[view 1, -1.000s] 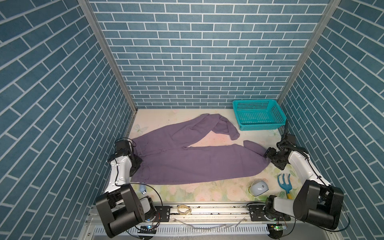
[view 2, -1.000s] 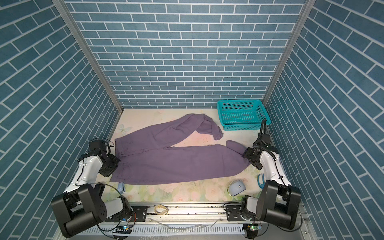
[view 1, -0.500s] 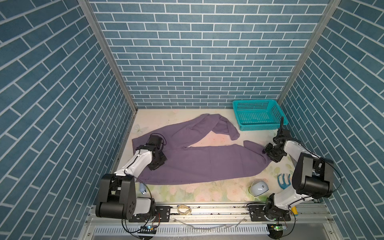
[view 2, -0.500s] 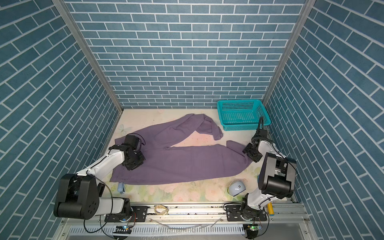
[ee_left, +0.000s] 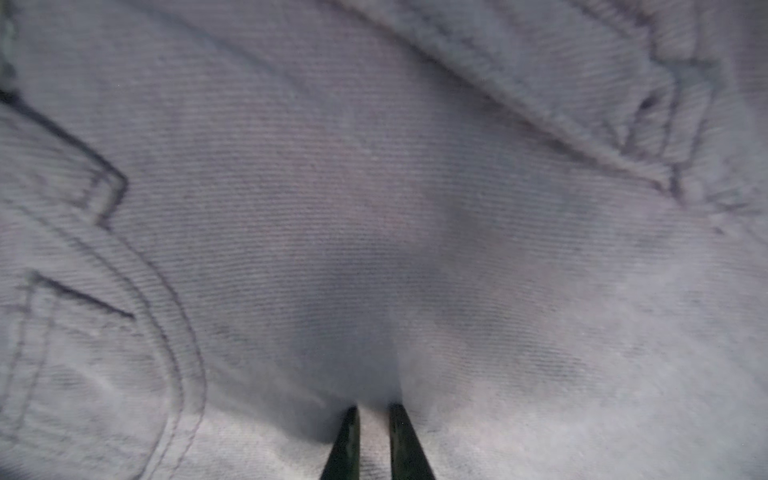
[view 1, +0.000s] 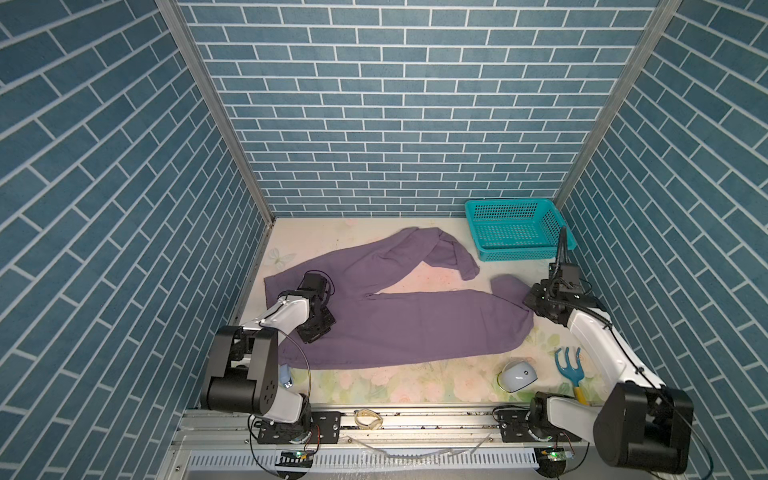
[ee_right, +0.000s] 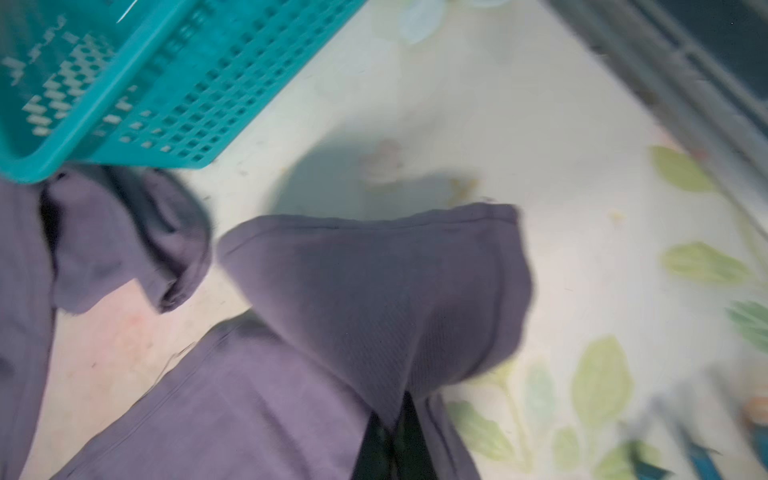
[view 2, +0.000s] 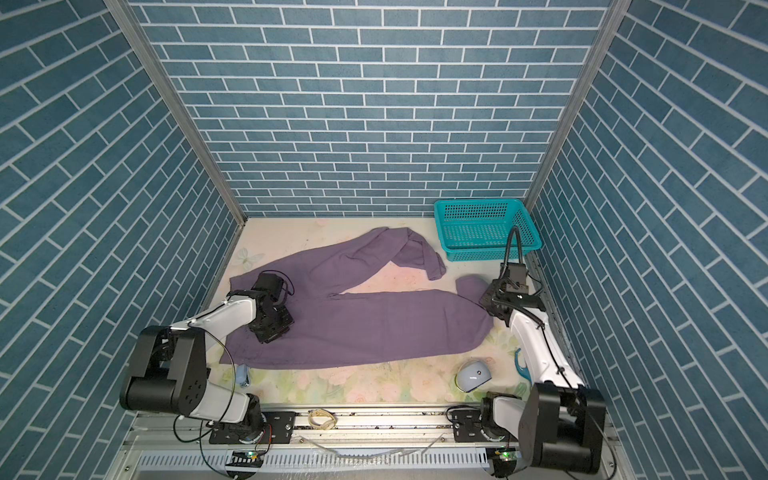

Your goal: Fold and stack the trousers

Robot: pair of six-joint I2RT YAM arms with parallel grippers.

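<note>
In both top views your trousers (view 1: 415, 324) (view 2: 374, 328) lie spread over the middle of the tabletop (view 1: 395, 386) (view 2: 365, 386). The waist is at the left and the two legs run to the right. The far leg ends in a bunch just beside the teal basket (view 1: 523, 253) (view 2: 490, 249), which stands in the far right corner. Your left claw (view 1: 319, 330) (view 2: 272, 328) is down on the waist part. Your right claw (view 1: 530, 301) (view 2: 486, 302) is at the end of the near leg. A blue rake (view 1: 569, 370) lies on the tabletop near the right arm.

In the left wrist view, trousers cloth (ee_left: 374, 208) fills the frame, with seams and stitching in sight. The left claw (ee_left: 374, 409) has its fingers slightly open, with none of that cloth gripped between them.

The right wrist view is blurred. The right claw (ee_right: 395, 428) is pressed together on the near leg's end (ee_right: 374, 291), and the hem stands up off the tabletop (ee_right: 540, 124). The basket (ee_right: 166, 116) is beyond it, with the far leg's bunched end beside it.
</note>
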